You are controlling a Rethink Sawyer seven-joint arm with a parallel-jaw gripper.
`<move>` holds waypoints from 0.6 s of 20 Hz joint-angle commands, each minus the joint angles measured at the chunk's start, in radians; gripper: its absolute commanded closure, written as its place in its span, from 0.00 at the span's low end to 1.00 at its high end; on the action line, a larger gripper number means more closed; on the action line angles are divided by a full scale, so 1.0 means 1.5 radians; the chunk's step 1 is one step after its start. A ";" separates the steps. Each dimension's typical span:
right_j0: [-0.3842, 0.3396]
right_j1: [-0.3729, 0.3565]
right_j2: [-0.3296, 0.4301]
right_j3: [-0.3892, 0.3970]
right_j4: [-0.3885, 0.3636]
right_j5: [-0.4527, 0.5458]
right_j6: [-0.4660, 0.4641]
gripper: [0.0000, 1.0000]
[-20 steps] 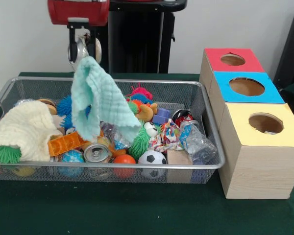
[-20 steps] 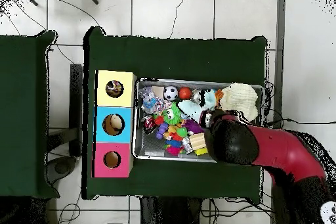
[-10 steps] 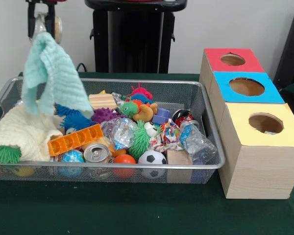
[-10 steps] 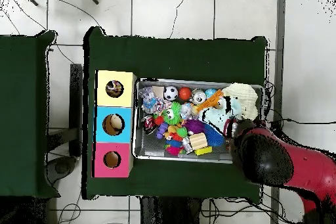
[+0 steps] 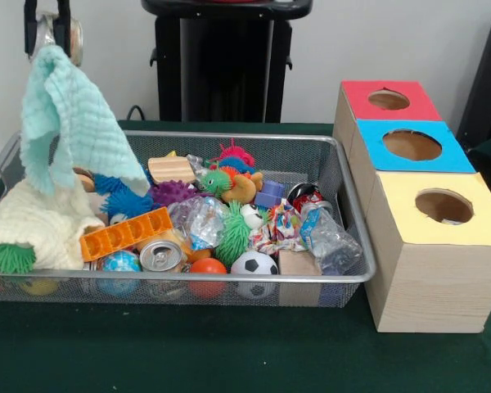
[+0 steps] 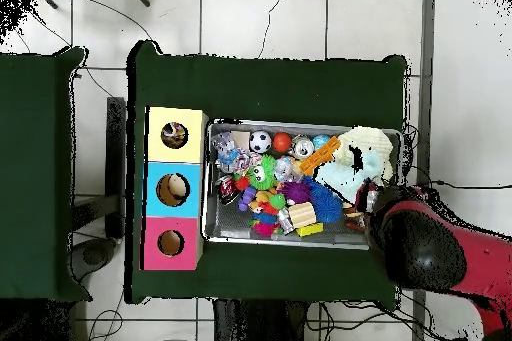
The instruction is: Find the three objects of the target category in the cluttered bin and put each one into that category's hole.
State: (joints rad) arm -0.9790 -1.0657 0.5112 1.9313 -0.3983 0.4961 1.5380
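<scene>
Moved since a second ago: your gripper (image 5: 47, 37) has carried the mint cloth (image 5: 69, 123) from mid-bin toward the picture-left end of the mesh bin (image 5: 353, 237) in the front view, uncovering a wooden block (image 5: 171, 169) and a purple spiky ball (image 5: 173, 193).
Gripper: you can see it clamped on the top of the mint cloth, which hangs free with its lower edge just above the cream cloth (image 5: 34, 219).
Progress: you have nothing I can confirm as posted; which category is the target you cannot tell from these views, and the cloth looks like cover being cleared, so I judge the search is in its early stage.
Bin contents: you have a soda can (image 5: 161, 255), soccer ball (image 5: 254, 264), orange ball (image 5: 207, 268), orange tray (image 5: 125, 233), crumpled plastic bottle (image 5: 329, 240) and spiky toys, all crowded together.
Boxes: you see the red hole (image 5: 388, 100), blue hole (image 5: 412, 145) and yellow hole (image 5: 443, 205) standing beside the bin; something small shows inside the yellow and blue ones from overhead, unidentifiable.
</scene>
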 commanded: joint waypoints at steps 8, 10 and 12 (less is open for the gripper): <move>-0.041 0.018 0.080 0.075 -0.089 0.040 -0.142 1.00; -0.046 0.023 0.084 0.076 -0.099 0.034 -0.139 1.00; -0.049 0.026 0.087 0.079 -0.109 0.026 -0.132 1.00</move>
State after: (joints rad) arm -1.0266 -1.0547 0.5640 1.9732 -0.4857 0.4958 1.5380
